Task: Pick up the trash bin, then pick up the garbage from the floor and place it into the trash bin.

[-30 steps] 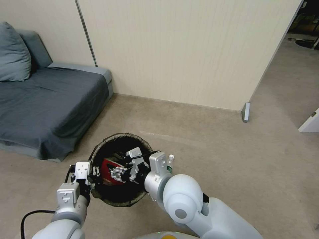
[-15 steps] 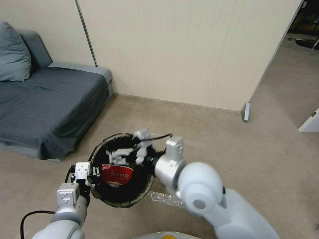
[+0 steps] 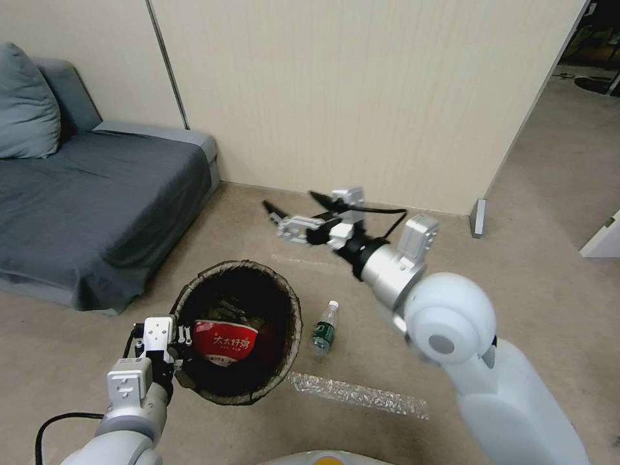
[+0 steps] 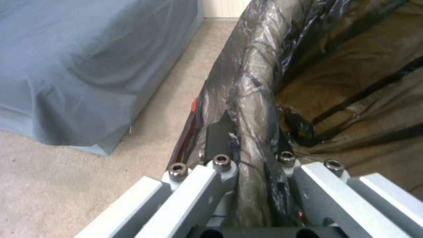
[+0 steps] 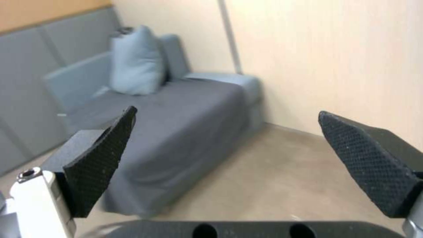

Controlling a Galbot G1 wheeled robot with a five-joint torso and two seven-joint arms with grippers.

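Note:
The trash bin (image 3: 240, 264), round with a dark liner over its rim, is low in the head view. My left gripper (image 3: 183, 342) is shut on its near-left rim. The left wrist view shows the lined rim (image 4: 252, 99) pinched between that gripper's (image 4: 247, 135) fingers. A red-and-white snack packet (image 3: 225, 340) lies inside the bin. My right gripper (image 3: 289, 201) hangs open and empty in the air beyond the bin, toward the wall; its black pads (image 5: 102, 158) stand wide apart. A small clear bottle (image 3: 325, 327) lies on the floor right of the bin.
A clear crinkled plastic strip (image 3: 358, 394) lies on the floor near my base. A grey sofa (image 3: 90, 200) with a cushion (image 3: 26, 103) stands to the left. A beige partition wall (image 3: 361, 97) runs behind, with an opening at the right.
My right gripper has risen out of the bin and swung up toward the wall, open. The red packet now lies in the bin. The left gripper has kept its hold on the rim.

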